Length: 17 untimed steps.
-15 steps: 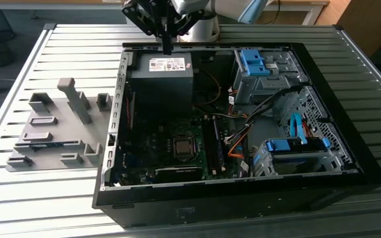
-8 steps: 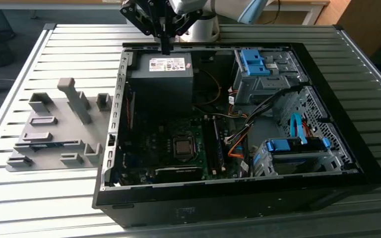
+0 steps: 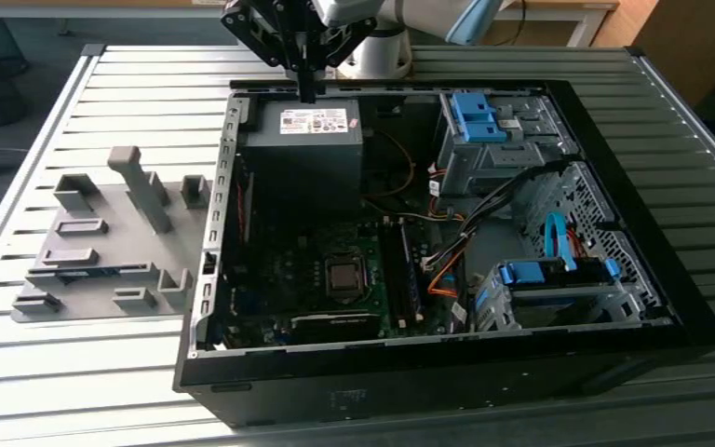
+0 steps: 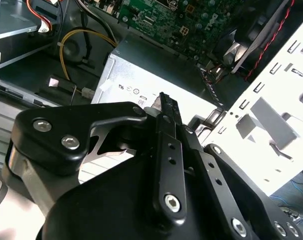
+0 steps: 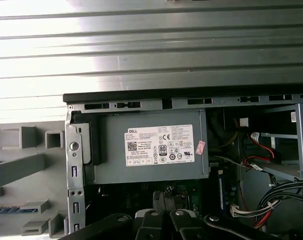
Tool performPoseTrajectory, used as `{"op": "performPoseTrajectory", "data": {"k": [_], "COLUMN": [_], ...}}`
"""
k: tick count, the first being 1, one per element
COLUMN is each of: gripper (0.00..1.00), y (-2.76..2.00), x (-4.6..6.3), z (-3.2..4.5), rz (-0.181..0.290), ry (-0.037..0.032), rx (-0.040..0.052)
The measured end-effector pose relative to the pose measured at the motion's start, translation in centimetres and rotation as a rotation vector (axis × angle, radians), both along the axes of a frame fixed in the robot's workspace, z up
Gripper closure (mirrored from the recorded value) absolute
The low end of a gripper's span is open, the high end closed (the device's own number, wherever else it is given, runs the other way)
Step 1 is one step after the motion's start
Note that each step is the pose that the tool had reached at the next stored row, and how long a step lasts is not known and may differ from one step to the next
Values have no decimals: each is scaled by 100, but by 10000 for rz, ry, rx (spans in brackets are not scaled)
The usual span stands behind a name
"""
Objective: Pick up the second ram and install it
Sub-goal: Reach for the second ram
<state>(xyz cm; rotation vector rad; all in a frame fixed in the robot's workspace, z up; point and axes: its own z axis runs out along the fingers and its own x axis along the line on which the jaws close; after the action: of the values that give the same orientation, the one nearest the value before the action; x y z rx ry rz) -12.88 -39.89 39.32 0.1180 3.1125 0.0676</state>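
- First, through the exterior view: finds the gripper (image 3: 305,91) hanging above the far wall of the open computer case (image 3: 693,326), over the power supply (image 3: 302,140), fingers pressed together into one thin blade, pinching nothing visible.
- Finds the second ram (image 3: 94,271) outside the case, seated in a groove of the grey holder (image 3: 115,233) on the slatted table (image 3: 85,372). Lies toward the exterior view's left of the gripper and nearer the camera, well apart from it: off to the side of the fingers, not beneath them.
- Reads its long axis as running across the view, roughly parallel to the case's far wall.
- Spots the black memory slots (image 3: 397,270) on the motherboard (image 3: 283,279) inside the case, their length at about a right angle to the stick's.
- Next, through the second wrist view: looks along the closed gripper (image 4: 163,102) onto the pale power supply (image 4: 141,75), green motherboard (image 4: 161,15) beyond.
- Last, through the first wrist view: catches the gripper (image 5: 165,197) with tips meeting over the labelled power supply (image 5: 151,150). Shows the second ram (image 5: 4,210) as a blue strip in the grey holder (image 5: 21,170), beyond the case's side wall, long edge parallel to the label's longer side.
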Motion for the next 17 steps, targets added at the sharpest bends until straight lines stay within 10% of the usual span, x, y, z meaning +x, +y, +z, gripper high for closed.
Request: {"op": "performPoseTrajectory", "data": {"k": [17], "gripper": [89], "y": [0], "x": [-53], "z": [-3], "rz": [0], "ry": [0], "rx": [0]}}
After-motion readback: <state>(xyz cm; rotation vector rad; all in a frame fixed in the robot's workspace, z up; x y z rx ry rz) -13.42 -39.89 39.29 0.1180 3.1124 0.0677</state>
